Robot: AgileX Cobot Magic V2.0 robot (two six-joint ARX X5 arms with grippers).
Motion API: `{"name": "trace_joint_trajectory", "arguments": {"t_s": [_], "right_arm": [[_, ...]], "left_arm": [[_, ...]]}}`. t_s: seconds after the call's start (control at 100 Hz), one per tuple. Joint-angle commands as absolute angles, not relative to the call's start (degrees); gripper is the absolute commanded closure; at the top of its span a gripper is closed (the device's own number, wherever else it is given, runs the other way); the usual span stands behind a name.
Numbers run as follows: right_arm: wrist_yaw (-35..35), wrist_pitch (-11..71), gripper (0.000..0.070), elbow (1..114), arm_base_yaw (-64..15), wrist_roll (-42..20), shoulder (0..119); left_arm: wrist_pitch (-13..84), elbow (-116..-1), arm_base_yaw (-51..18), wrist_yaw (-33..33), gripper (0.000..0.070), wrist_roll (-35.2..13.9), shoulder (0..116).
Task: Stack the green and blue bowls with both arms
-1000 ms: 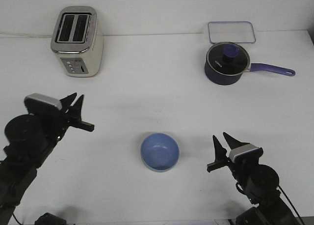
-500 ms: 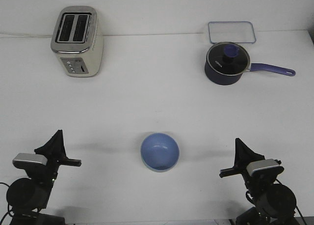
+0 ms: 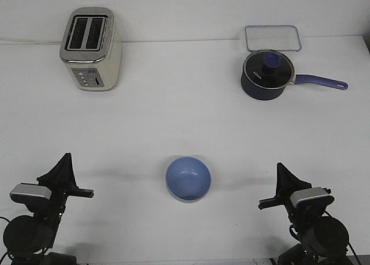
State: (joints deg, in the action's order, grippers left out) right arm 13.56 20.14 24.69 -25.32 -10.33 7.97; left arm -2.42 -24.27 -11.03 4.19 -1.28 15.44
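The light blue bowl (image 3: 188, 177) sits upright on the white table at front centre. A thin pale green edge (image 3: 186, 200) shows under its near rim, so the green bowl seems to lie beneath it, almost wholly hidden. My left gripper (image 3: 80, 174) is held high at the front left, well apart from the bowl, nearly shut and empty. My right gripper (image 3: 270, 186) is held well up at the front right, also apart from the bowl, shut and empty.
A cream and silver toaster (image 3: 91, 50) stands at the back left. A dark navy saucepan (image 3: 267, 75) with a lid and purple handle stands at the back right. A clear rectangular lid (image 3: 272, 37) lies behind it.
The left arm has drawn back and down toward the front edge; the right one has shifted only a little. In the last half second the left arm sank a little more. The bowl has not moved.
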Motion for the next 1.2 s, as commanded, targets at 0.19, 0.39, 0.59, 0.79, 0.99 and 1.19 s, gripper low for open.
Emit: {"name": "trace_joint_trajectory", "arguments": {"t_s": [0.19, 0.39, 0.59, 0.79, 0.99, 1.19], "right_arm": [[13.56, 19.66, 0.07, 24.73, -25.52, -10.68, 7.92], [13.56, 19.68, 0.07, 24.73, -25.52, -10.68, 7.92], [13.56, 19.68, 0.07, 24.73, -25.52, -10.68, 7.92], [13.56, 19.68, 0.07, 24.73, -25.52, -10.68, 7.92], [13.56, 19.66, 0.07, 24.73, -25.52, -10.68, 7.92], [13.56, 19.57, 0.07, 24.73, -25.52, -10.68, 7.92]], "left_arm": [[-3.03, -24.69, -11.09, 4.1, 0.0685, -1.78, 15.57], [-1.41, -23.0, -9.13, 4.6, 0.0685, -0.86, 15.44], [-10.11, -11.62, -3.66, -0.14, 0.0685, -0.91, 10.41], [-11.62, -3.2, -1.98, -0.67, 0.0685, -2.07, 3.29], [-10.37, -0.78, -1.78, -1.54, 0.0685, -2.61, 0.19], [-10.35, -0.78, -2.02, -1.54, 0.0685, -2.63, 0.19]]}}
